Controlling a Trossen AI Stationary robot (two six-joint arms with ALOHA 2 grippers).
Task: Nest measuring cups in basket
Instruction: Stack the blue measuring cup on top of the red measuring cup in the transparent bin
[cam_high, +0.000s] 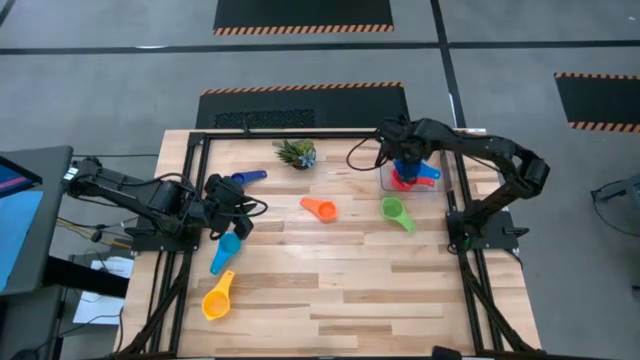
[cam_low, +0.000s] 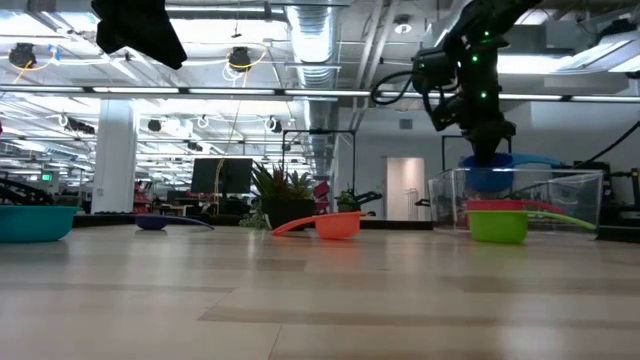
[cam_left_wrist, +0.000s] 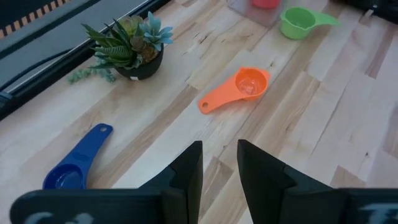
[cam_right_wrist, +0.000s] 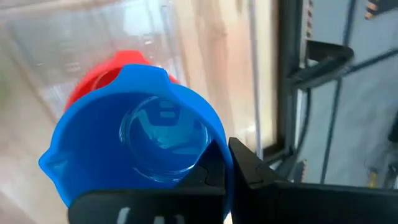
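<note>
Yellow plastic lies nearest: the yellow cup (cam_high: 217, 300) rests at the table's front left, with the light blue cup (cam_high: 226, 250) just beyond it and the dark blue cup (cam_high: 240, 179) farther back, beside the small potted plant (cam_high: 296, 152). The orange cup (cam_high: 321, 209) and green cup (cam_high: 395, 211) lie mid-table, well apart from each other. Farthest back on the right stands the basket (cam_high: 441, 178), with the red cup (cam_high: 402, 181) already inside. The right gripper (cam_high: 404, 164) is clamped on the rim of the blue cup (cam_right_wrist: 137, 143), holding it above the red cup and over the basket. Risk: released off-centre or tilted, the blue cup would likely ride on the red cup's rim or catch the basket wall, and its handle may jam against the red handle and prevent full nesting. The right arm reaches from its base inward, wrist bent steeply down over the basket. The left gripper (cam_high: 238, 207) waits high at the left side, fingers apart, holding nothing.
</note>
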